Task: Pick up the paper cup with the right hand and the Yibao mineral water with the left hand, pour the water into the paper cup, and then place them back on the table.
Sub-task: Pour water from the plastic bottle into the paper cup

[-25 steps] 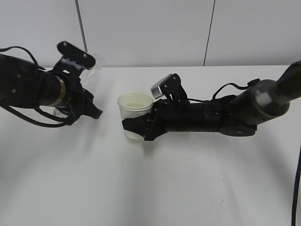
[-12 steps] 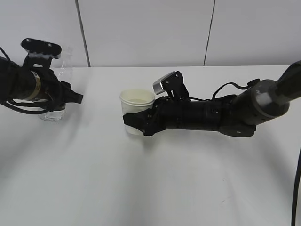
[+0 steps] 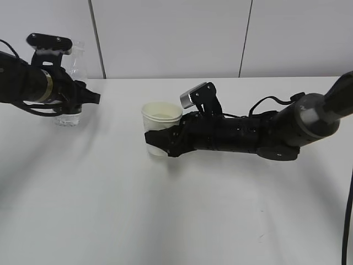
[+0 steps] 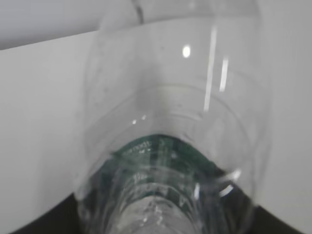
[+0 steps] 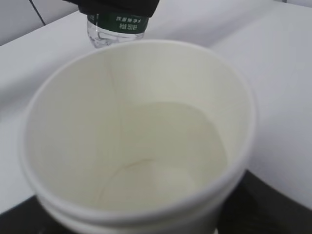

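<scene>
Yibao mineral water [image 3: 70,105] standing upright at the far left of the table [image 3: 182,215], base resting on or just above the white surface, hard telling which. Being clamped around the green label band by the left hand [image 3: 38,85], tool [image 3: 69,102] closing on the bottle from the left side, black fingers wrapping the middle of the clear body. Showing only a small pool of water [image 4: 151,219] low in the bottle through the left wrist view, green band [image 4: 161,156] curving across the lower part of that picture, clear wall filling most of it. Appearing also at the top edge of the right wrist view as a green label with white lettering [image 5: 119,22] under a black tool.

Paper cup [image 3: 161,130] sitting upright near the table's middle, well apart from the bottle. Being gripped by the right hand [image 3: 248,132], reaching in low and nearly level from the right, tool [image 3: 160,141] clamping on the cup's lower wall with black fingers [image 3: 153,137] pressing either side. Hard telling whether the cup's base is touching the table or hanging just above it. Holding a shallow layer of clear water [image 5: 165,146] inside, seen from above in the right wrist view, rolled rim [image 5: 229,78] ringing the cream interior. Silver-grey wrist block [image 3: 193,98] rising just behind the cup's rim.

Grey panelled wall [image 3: 176,38] running behind the table.
</scene>
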`<state>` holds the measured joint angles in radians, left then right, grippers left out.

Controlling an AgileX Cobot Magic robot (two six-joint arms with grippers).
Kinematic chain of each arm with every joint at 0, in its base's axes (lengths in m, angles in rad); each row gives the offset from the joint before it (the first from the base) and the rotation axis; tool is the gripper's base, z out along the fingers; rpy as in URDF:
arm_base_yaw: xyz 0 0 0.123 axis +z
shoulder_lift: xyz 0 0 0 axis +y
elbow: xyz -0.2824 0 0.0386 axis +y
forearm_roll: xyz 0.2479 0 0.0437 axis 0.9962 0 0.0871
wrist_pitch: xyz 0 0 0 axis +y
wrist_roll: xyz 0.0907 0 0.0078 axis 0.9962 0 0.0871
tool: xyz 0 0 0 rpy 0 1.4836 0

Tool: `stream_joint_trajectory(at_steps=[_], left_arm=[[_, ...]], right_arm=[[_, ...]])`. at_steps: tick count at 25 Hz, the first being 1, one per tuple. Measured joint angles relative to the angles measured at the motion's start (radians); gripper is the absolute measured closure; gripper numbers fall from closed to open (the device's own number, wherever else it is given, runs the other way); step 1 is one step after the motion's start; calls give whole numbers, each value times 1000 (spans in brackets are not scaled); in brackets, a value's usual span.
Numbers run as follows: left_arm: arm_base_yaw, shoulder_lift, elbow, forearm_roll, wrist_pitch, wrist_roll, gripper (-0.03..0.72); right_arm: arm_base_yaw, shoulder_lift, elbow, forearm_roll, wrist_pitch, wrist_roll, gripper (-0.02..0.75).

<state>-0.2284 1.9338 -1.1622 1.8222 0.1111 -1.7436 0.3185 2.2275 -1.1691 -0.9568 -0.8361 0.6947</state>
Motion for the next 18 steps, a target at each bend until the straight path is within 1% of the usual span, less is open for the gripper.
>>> stream_joint_trajectory(at_steps=[11,18], left_arm=[[0,137,-183,1,-3,-41,351],[0,219,-256,1,-3,-45,351]], right_arm=[[0,0,0,63,0,-16,241],[0,0,0,159,2,-60,241]])
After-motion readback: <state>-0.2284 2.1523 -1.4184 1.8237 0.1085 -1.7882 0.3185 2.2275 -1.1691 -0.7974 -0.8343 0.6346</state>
